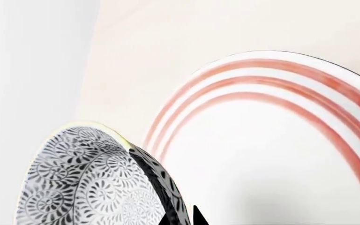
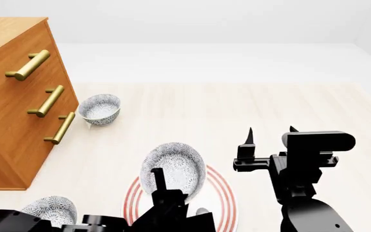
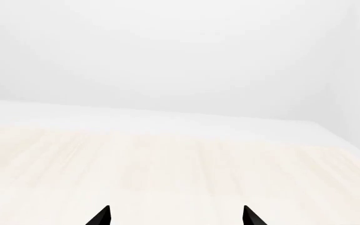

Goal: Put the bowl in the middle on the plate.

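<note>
Now the left pincer [image 2: 163, 186] grips the bowl [image 2: 172, 169] above the plate [image 2: 221, 203].

The light is bright and even everywhere, and the far wall almost melts into the pale floor. Shadows are very soft: a faint grey one lies under the bowl [image 2: 100, 108] by the drawers [image 2: 18, 96]. The close-up of the plate [image 1: 280, 140] looks a bit blurry, with smeared red rings
</note>
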You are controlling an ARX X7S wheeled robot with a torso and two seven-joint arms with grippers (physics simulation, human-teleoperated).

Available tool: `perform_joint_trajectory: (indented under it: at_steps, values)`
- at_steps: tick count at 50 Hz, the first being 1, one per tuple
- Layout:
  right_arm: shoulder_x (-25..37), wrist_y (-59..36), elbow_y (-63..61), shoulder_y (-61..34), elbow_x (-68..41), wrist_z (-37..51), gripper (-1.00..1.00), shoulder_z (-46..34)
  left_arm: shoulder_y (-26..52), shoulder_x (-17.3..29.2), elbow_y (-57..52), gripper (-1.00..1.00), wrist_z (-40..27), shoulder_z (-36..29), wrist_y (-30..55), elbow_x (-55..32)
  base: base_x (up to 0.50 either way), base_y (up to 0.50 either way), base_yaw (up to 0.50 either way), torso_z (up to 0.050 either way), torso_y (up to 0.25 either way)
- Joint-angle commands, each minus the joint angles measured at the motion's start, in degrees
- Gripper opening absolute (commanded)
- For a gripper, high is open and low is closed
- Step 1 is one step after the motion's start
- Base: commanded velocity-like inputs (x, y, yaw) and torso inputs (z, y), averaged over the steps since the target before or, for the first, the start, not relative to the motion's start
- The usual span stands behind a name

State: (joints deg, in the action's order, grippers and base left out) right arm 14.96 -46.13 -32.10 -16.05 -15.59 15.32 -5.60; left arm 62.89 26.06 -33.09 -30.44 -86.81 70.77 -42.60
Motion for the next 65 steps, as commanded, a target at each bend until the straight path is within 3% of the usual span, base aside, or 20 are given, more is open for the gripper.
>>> perform_joint_trajectory:
  at_steps: [1, 40, 41, 60, 65]
  values:
    - [0.19, 0.16, 0.14, -0.09, -0.18, 0.24, 1.0, -0.26, 0.28, -0.23, 3.19, -1.0, 1.38, -2.06, -2.51, 3.28, 0.0, 0.0, 0.0, 0.0, 0.0]
    - [0.74, 0.35, 0.32, -0.22, -0.84, 1.1, 1.0, -1.1, -0.24, -0.98, 5.74, -1.0, 3.57, -5.31, -5.24, 4.79, 0.0, 0.0, 0.0, 0.0, 0.001]
    - [0.76, 0.32, 0.28, -0.22, -0.86, 1.13, 1.0, -1.14, -0.03, -0.94, 5.49, 1.0, 3.77, -5.25, -4.84, 4.44, 0.0, 0.0, 0.0, 0.0, 0.0]
    - [1.02, 0.51, 0.77, -0.53, -1.22, 1.42, 1.0, -1.4, 1.16, -0.21, 3.67, 1.0, 3.85, -4.5, -3.48, 3.19, 0.0, 0.0, 0.0, 0.0, 0.0]
    - [1.12, 0.43, 0.53, -0.51, -1.43, 1.54, 1.0, -1.25, 1.97, 1.21, -2.89, 1.0, 3.08, -1.84, 0.8, -1.54, 0.0, 0.0, 0.0, 0.0, 0.0]
